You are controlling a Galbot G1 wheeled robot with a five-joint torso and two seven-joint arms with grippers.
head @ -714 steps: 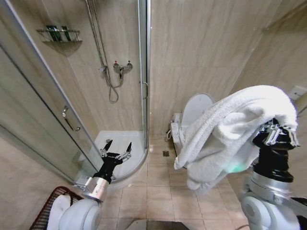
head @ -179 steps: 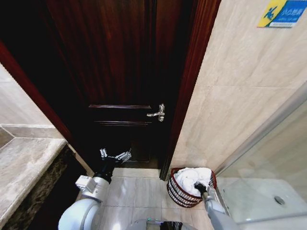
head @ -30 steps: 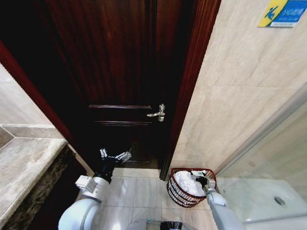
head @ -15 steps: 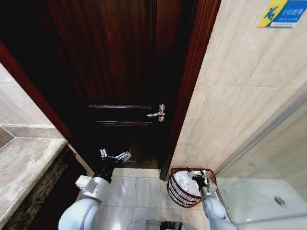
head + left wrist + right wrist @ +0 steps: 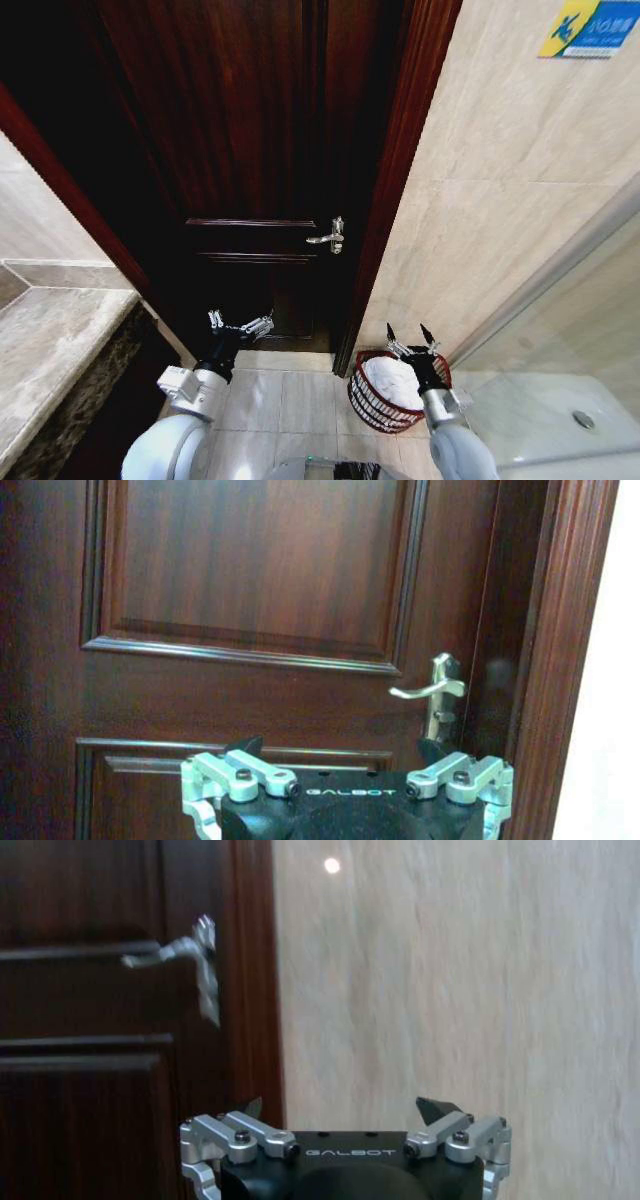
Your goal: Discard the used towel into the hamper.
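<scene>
The white towel (image 5: 395,383) lies bunched inside the hamper (image 5: 372,406), a dark red-brown wire basket on the floor beside the door frame. My right gripper (image 5: 408,338) stands open just above the hamper's rim with nothing between its fingers; in the right wrist view its fingertips (image 5: 433,1108) point at the tiled wall. My left gripper (image 5: 239,322) is open and empty, held low in front of the dark door, facing it in the left wrist view (image 5: 340,746).
A dark wooden door (image 5: 250,150) with a silver lever handle (image 5: 331,236) fills the wall ahead. A stone counter (image 5: 50,350) is at the left. A glass shower screen (image 5: 570,300) and white tray are at the right. Beige floor tiles (image 5: 290,400) lie between.
My right gripper has come up out of the hamper, empty and open, while the towel stays inside. The left arm has not moved.
</scene>
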